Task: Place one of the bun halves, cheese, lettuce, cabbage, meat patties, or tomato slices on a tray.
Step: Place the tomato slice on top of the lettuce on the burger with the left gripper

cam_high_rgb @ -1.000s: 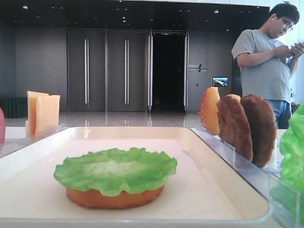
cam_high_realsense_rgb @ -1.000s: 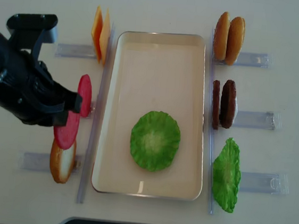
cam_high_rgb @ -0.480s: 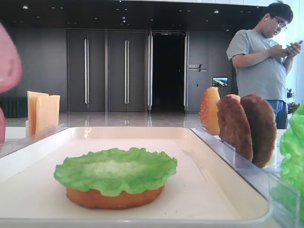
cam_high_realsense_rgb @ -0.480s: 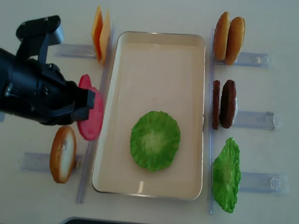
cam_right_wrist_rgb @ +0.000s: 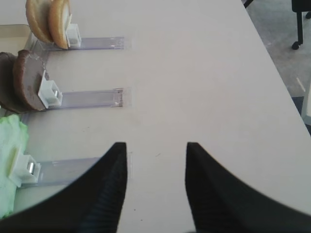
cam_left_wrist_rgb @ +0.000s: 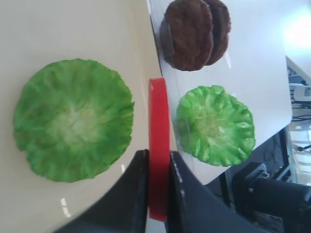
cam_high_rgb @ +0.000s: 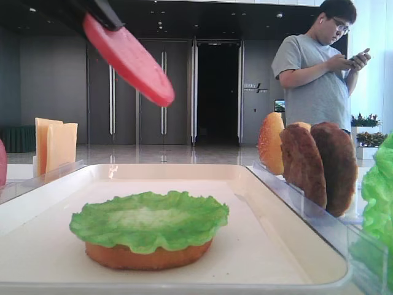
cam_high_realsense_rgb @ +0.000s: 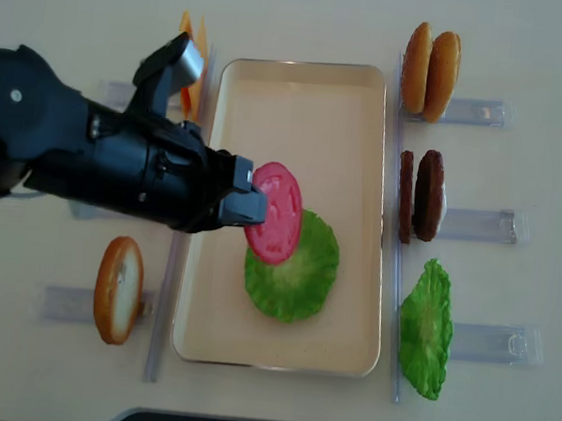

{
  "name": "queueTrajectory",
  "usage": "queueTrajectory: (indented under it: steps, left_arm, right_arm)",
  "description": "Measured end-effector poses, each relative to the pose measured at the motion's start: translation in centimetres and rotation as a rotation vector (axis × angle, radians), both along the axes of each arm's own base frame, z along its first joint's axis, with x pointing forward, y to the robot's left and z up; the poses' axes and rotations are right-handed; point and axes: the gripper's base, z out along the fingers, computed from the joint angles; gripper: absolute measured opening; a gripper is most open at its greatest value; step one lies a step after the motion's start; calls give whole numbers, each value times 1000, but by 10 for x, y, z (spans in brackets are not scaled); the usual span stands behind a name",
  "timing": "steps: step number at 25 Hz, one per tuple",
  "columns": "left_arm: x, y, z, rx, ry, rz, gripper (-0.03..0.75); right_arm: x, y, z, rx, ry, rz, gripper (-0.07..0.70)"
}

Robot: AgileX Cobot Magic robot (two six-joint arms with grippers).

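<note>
My left gripper [cam_high_realsense_rgb: 249, 203] is shut on a red tomato slice [cam_high_realsense_rgb: 275, 226], pinched edge-on between both fingers [cam_left_wrist_rgb: 141, 179]. The slice [cam_high_rgb: 130, 59] hangs tilted in the air over the cream tray [cam_high_realsense_rgb: 300, 122], above the far-left edge of a green lettuce leaf [cam_high_realsense_rgb: 300, 273]. That leaf [cam_high_rgb: 150, 218] lies on a flat orange bun half [cam_high_rgb: 147, 255] on the tray. In the left wrist view the tomato slice [cam_left_wrist_rgb: 159, 141] stands between the tray's lettuce [cam_left_wrist_rgb: 73, 119] and a second lettuce leaf [cam_left_wrist_rgb: 214, 124] outside it. My right gripper [cam_right_wrist_rgb: 155, 148] is open over bare table, holding nothing.
Clear racks flank the tray. They hold cheese slices [cam_high_rgb: 55, 144] at the back left and a bun half [cam_high_realsense_rgb: 118, 289] at the front left. On the right are two bun halves [cam_high_realsense_rgb: 429, 70], two brown patties [cam_high_realsense_rgb: 420, 195] and the other lettuce leaf [cam_high_realsense_rgb: 427, 326]. A person [cam_high_rgb: 316, 80] stands behind the table.
My left gripper has carried the tomato slice from the left rack rightwards, over the tray's rim to above the lettuce. The right gripper shows no earlier frame.
</note>
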Motion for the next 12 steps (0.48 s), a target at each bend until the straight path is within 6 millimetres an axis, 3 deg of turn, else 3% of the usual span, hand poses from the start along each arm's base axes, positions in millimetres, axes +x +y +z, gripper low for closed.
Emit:
queueTrajectory:
  steps: [12]
  left_arm:
    - [11,-12,-18,-44,26,-34,62]
  right_arm:
    - [0,0,0,0,0,17,307]
